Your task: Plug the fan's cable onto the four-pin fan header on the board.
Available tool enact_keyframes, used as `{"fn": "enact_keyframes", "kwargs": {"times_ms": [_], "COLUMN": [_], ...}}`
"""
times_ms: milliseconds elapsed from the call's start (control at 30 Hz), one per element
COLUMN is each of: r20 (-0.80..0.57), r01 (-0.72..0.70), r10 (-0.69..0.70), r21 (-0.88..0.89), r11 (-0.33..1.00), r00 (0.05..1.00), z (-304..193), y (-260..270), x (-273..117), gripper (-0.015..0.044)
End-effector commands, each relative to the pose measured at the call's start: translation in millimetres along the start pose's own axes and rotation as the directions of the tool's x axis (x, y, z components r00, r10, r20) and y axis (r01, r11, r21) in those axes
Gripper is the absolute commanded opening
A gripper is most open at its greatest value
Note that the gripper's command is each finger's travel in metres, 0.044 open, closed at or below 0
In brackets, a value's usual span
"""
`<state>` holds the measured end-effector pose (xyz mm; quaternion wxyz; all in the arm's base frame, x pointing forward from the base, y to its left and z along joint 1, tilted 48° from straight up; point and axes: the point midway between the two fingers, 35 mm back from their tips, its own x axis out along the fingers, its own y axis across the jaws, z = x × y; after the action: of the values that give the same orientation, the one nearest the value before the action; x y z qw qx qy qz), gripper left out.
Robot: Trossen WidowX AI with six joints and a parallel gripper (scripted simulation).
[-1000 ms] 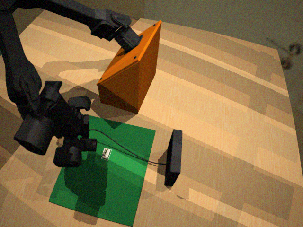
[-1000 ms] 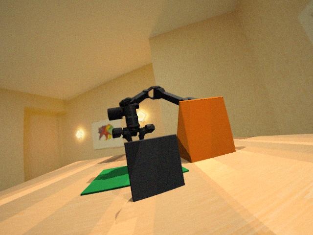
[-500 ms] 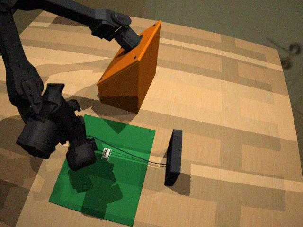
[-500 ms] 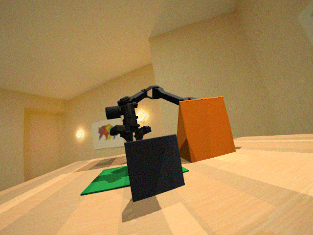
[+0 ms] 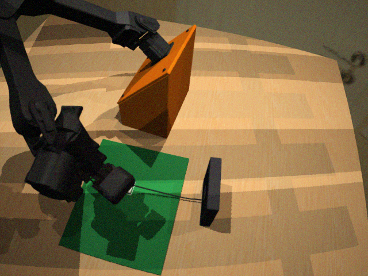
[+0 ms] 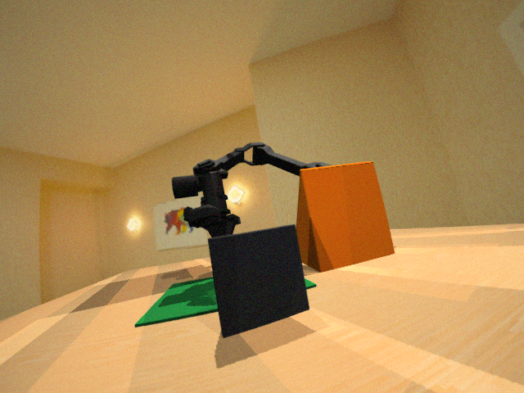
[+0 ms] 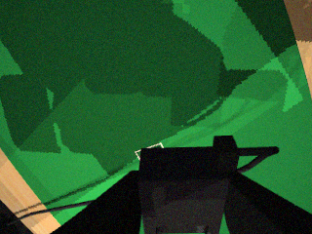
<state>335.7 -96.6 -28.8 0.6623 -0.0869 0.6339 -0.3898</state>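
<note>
My gripper (image 5: 114,183) (image 6: 222,232) (image 7: 181,178) is shut on the fan's plug (image 7: 187,163), a dark block in the wrist view, over the green board (image 5: 175,167) (image 6: 169,309) (image 7: 290,163). The white-outlined fan header (image 5: 130,191) (image 7: 149,150) shows only at its edge, mostly covered by the finger or plug. I cannot tell how high the plug is above it or whether they touch. The thin dark cable (image 5: 157,191) (image 7: 258,151) runs to the dark square fan (image 5: 212,184) (image 6: 258,281), which stands upright beside the board.
An orange wedge-shaped block (image 5: 178,98) (image 6: 345,215) stands behind the board, with the arm's base end at its sloping face. The arm reaches around over the left side of the board. The fan stands just off the board's right edge in the top view.
</note>
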Motion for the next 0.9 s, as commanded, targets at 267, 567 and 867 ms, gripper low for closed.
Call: {"fn": "enact_keyframes", "kwargs": {"times_ms": [267,567,867], "r20": [0.030,0.049,0.070], "r01": [0.048,0.081,0.105], "r10": [-0.039,-0.065,-0.090], "r21": [-0.420,-0.675,-0.865], "r11": [0.906,0.733,0.490], "r00": [0.999,0.997,0.993], "z": [6,10,13], "y": [8,13,19], "x": [-1,-1,-2], "gripper": [0.0000,0.0000,0.0000]}}
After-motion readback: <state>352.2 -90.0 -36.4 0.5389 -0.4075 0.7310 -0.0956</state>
